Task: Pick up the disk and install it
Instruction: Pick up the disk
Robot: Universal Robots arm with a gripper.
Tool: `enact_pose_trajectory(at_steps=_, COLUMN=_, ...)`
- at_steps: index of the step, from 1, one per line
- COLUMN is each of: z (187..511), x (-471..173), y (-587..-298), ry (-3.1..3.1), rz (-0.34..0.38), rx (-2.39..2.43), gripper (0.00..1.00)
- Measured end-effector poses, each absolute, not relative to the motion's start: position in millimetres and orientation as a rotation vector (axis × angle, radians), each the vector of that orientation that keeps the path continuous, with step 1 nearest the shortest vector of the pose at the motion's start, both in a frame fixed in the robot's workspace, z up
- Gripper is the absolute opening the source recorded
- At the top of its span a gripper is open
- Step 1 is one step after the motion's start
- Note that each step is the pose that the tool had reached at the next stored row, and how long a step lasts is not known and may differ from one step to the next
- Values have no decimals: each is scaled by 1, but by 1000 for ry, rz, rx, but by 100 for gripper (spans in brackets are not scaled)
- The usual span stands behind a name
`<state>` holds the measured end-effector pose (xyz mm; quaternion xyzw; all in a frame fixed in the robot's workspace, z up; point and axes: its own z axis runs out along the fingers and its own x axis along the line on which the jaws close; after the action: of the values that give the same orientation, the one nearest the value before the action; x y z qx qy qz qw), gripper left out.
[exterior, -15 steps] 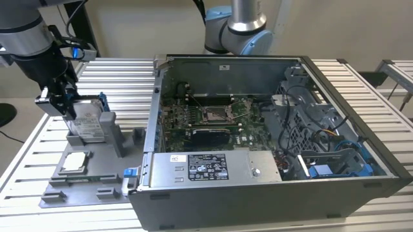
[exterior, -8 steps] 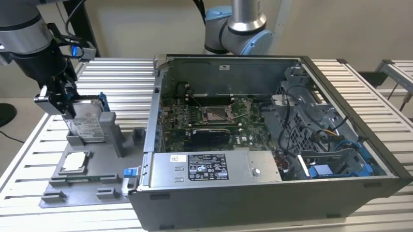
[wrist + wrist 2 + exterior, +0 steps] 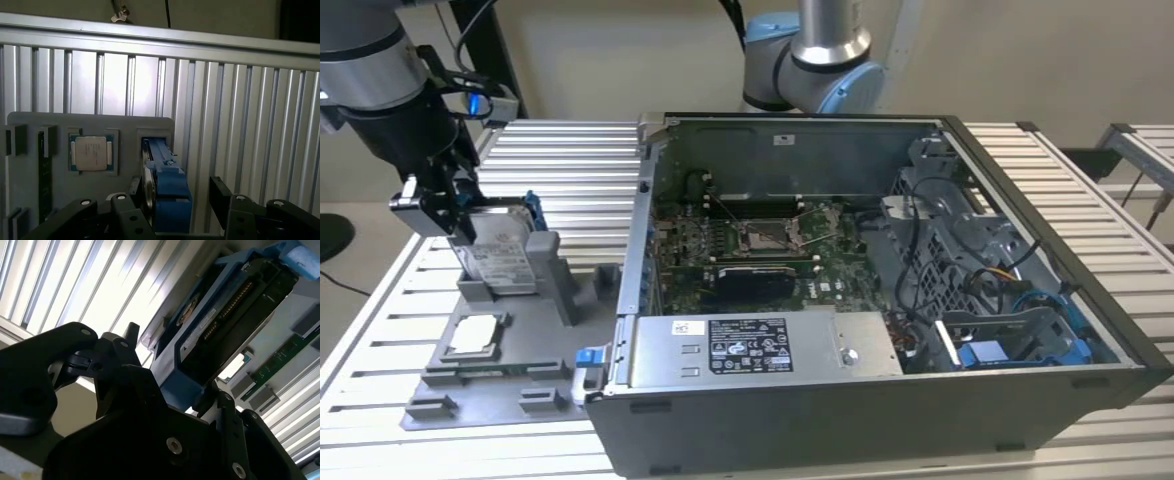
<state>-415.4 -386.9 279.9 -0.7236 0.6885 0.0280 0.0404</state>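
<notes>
The disk (image 3: 500, 248) stands on edge in a slot of the grey holder plate (image 3: 507, 385), at the exterior view's left. It is a silver-grey drive clipped in a blue carrier frame. My gripper (image 3: 451, 212) is down over the disk's upper end. In the first wrist view the disk (image 3: 164, 192) is seen edge-on between the two black fingers. One finger (image 3: 131, 205) lies close against it and the other finger (image 3: 222, 197) stands a gap away, so the gripper is open around it. The second wrist view has the blue frame of the disk (image 3: 215, 320) just beyond the gripper (image 3: 175, 372).
A small square processor chip (image 3: 472, 335) lies in the holder plate beside the disk. The open computer case (image 3: 654, 200) fills the exterior view's middle and right, with a blue drive bay (image 3: 1014, 348) at its front right corner. A second arm's base (image 3: 811, 60) stands behind the case.
</notes>
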Motion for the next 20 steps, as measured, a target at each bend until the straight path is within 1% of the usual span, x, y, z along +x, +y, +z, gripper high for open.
enact_pose_trajectory(at_steps=20, z=280, x=-414, y=-387, ry=2109, rz=86, rx=-2217, gripper=100)
